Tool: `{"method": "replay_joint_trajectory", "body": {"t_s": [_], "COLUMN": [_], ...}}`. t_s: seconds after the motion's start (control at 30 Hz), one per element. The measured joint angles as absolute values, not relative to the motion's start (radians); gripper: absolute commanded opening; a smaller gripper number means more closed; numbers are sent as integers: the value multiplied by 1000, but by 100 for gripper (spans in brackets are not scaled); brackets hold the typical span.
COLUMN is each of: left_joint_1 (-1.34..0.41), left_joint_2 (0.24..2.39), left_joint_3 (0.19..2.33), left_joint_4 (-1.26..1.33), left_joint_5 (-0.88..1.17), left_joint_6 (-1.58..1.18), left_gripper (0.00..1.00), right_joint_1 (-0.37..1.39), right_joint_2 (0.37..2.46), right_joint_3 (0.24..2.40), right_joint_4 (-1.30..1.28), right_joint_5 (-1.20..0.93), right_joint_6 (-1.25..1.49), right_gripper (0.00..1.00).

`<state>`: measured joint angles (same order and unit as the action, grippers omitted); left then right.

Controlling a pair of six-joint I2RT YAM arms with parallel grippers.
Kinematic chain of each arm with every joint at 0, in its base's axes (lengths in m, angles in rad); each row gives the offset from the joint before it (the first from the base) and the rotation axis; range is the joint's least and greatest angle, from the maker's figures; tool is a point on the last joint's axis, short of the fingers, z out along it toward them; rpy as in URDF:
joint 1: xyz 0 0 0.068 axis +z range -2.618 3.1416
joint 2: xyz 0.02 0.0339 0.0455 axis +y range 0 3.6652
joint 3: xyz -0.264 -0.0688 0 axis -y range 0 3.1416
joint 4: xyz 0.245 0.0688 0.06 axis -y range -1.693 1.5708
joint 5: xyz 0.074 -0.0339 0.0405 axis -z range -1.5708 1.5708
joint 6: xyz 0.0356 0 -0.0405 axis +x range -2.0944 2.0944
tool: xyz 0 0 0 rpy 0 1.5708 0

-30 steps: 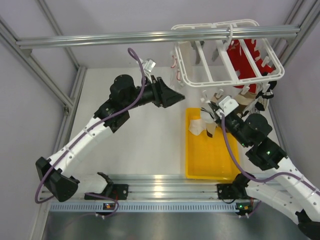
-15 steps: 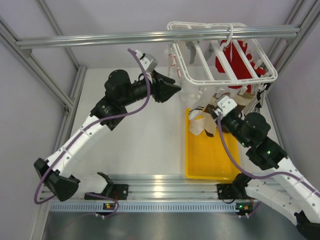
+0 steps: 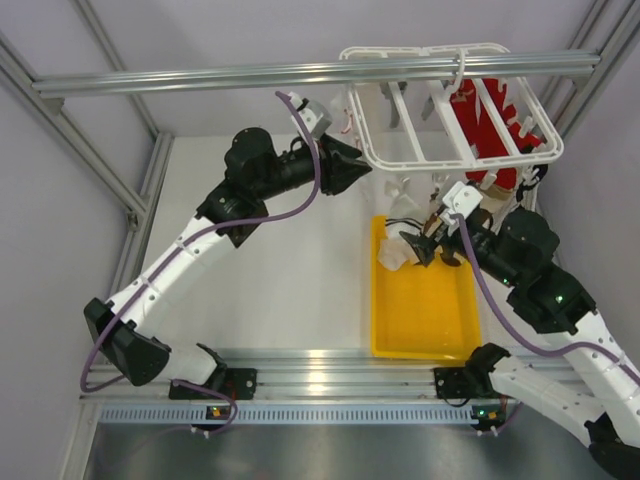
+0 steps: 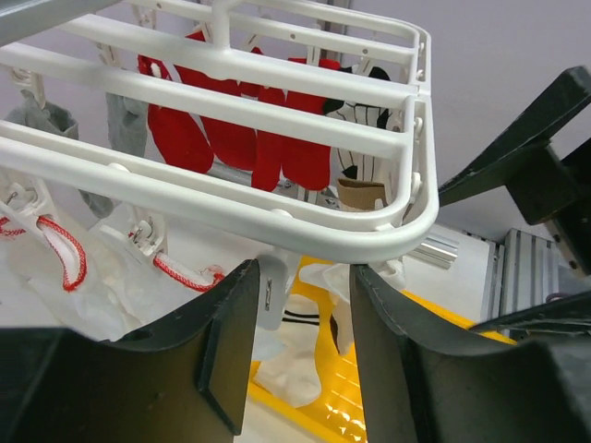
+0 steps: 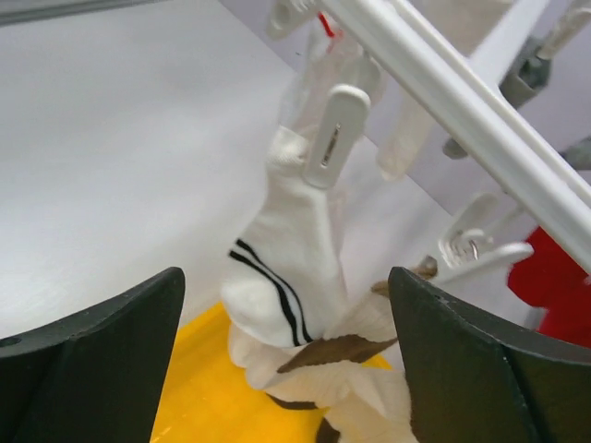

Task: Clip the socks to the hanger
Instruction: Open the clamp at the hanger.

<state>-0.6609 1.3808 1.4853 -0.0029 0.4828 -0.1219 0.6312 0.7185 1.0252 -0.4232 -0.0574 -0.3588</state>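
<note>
The white hanger [image 3: 450, 100] hangs at the back right. In the right wrist view a white sock with two black stripes [image 5: 286, 268] hangs from one of its clips [image 5: 331, 138]. My right gripper [image 5: 286, 272] is open, its fingers wide on either side of the sock and not touching it. Cream socks with brown patches [image 5: 360, 369] hang bunched below it. My left gripper [image 4: 303, 268] is open under the hanger's rim [image 4: 369, 242]. A white clip [image 4: 271, 291] hangs beside its left finger, and the right finger stays apart from it. From above, the left gripper [image 3: 360, 168] is at the hanger's near left corner.
A yellow tray [image 3: 425, 320] lies under the hanger and is empty. Red garments [image 3: 490, 120] and other items hang from the hanger's far clips. A metal rail [image 3: 300, 75] crosses overhead, and the frame posts stand at both sides.
My right gripper has opened and let go of the striped sock, which now hangs from the clip. The left arm moved up to the hanger's corner, and the hanger swayed.
</note>
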Motion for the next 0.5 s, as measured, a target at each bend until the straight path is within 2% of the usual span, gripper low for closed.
{"method": "replay_joint_trajectory", "body": {"t_s": [0.33,0.5], "left_joint_1": [-661,-661], "left_joint_2": [1419,1419], "left_joint_3": [1504,1517], "left_joint_4": [-2,-1], "left_joint_5": [483,484], "left_joint_6": [-105,-105], "left_gripper": [23,9], "right_joint_1": [630,630], "right_joint_2": [804,847], "right_joint_3": [1094,1094], "right_joint_4": [-429,-345], "right_joint_5": [-358,-403], "right_joint_6": [-205,-120], "right_gripper": [64,58]}}
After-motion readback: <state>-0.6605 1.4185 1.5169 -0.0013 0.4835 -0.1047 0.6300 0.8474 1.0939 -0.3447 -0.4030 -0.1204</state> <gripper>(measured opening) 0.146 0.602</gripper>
